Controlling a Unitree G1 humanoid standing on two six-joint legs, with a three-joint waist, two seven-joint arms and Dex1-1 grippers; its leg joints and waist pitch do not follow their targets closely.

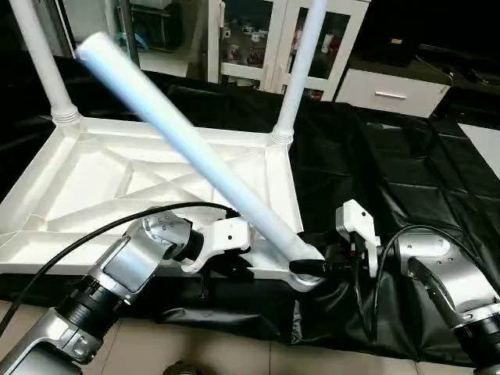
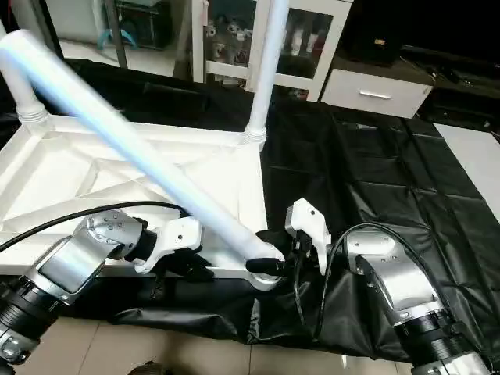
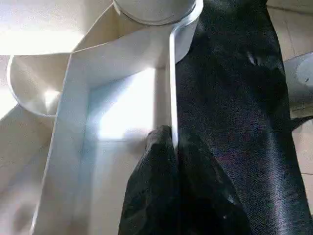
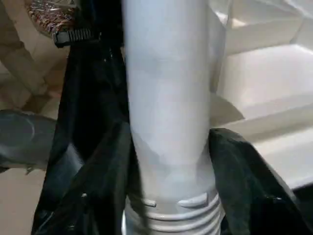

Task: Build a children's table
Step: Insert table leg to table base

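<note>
Tilted leg (image 1: pixel 195 148) over upturned tabletop (image 1: pixel 94 187), near corner.

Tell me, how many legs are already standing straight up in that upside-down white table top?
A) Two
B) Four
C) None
A: two legs stand upright in the far corner sockets, one on the left and one on the right, while a third leg leans slanted over the table top with its lower end at the near right corner.
</note>
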